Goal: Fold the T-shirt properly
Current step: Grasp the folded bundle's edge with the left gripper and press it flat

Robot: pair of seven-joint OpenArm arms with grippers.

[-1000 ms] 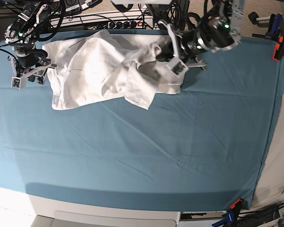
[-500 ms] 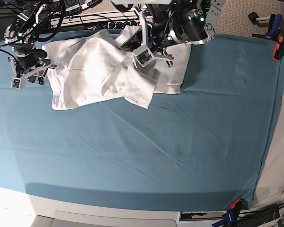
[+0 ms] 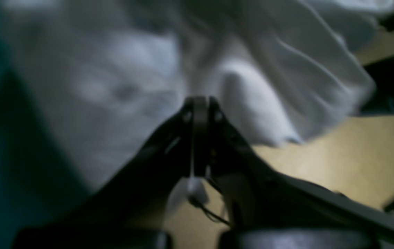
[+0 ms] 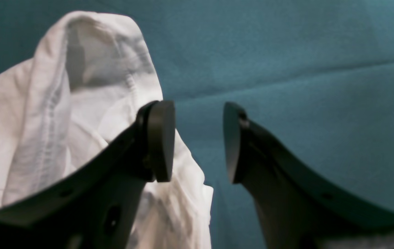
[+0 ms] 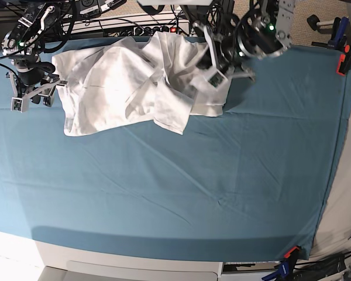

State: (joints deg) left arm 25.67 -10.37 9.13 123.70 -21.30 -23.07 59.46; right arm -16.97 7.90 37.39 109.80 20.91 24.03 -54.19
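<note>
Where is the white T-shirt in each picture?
Base: the T-shirt lies crumpled at the top, left of centre.
Left wrist: blurry, filling the upper middle.
Right wrist: on the left side.
Shared landmark: the teal cloth under it.

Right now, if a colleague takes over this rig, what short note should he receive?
Left end effector: shut on a fold of the T-shirt, at its side nearer this arm.
Right end effector: open, holding nothing, beside the shirt's other edge.
T-shirt: crumpled in a heap at the far side of the teal cloth sheet.
Done: no neat fold visible.
Left: spread it flat, then fold.
</note>
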